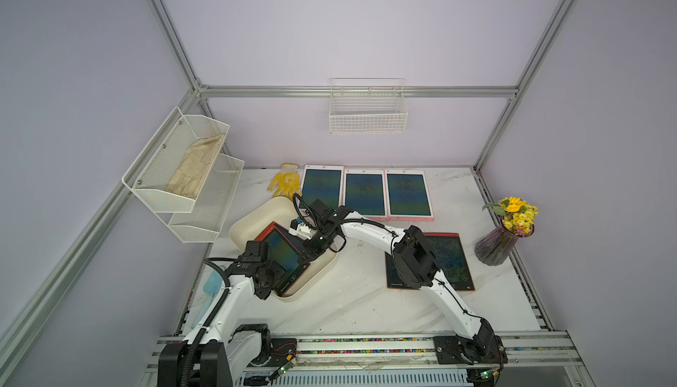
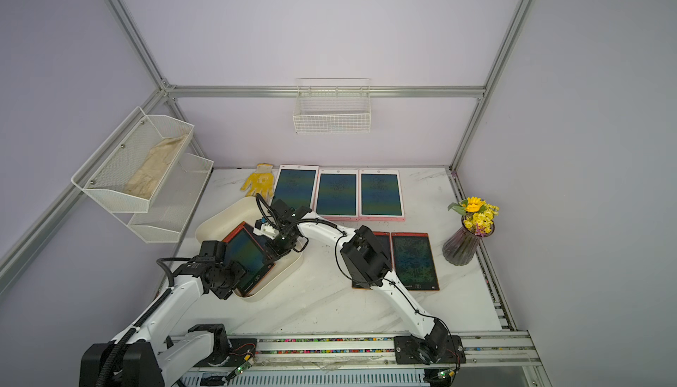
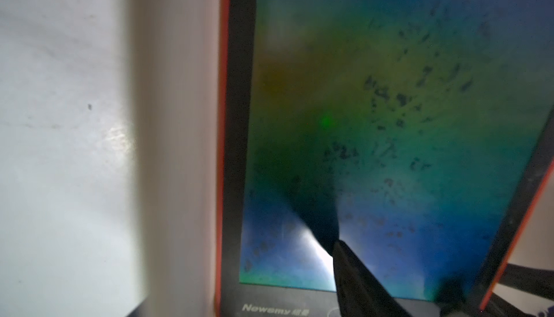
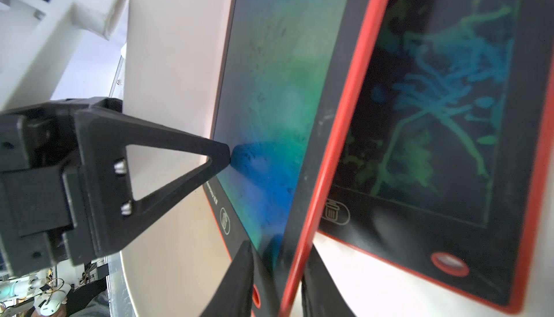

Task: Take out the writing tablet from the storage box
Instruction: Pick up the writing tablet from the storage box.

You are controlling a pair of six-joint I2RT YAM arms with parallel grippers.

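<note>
Nearest on the marble table (image 1: pixel 348 304), at the left, the left gripper (image 1: pixel 275 275) is held over the near end of the storage box (image 1: pixel 256 213). Only one of its fingers (image 4: pixel 209 156) is clearly seen, its tip set on the screen of the writing tablet (image 1: pixel 287 253) close to the near-left long edge. How far the pair is spread cannot be told.

The tablet, red-framed, is found inside the box, tilted rather than flat. Its near-left long edge is set low, just beside the cream wall (image 3: pixel 177 150), while its far-right long edge appears lifted. Its long axis is laid along that of the box, from near right to far left. The logo and button end is pointed near and right, the plain end far and left.

Just beyond, the right gripper (image 1: pixel 307 257) is set in from the right. In the right wrist view its fingers (image 4: pixel 239 282) are seen drawn in on either side of the far-right long edge near the button end, with the tablet between them but not yet pinched.

Well to the right, two more red-framed tablets are laid flat on the table, partly hidden by the right arm (image 1: pixel 414 257). A vase of yellow flowers (image 1: pixel 498 246) is stood near the right edge. Farther back, three pink-framed tablets (image 1: pixel 366 194) are lined up side by side, with a yellow glove (image 1: pixel 285 183) just left of them.
</note>
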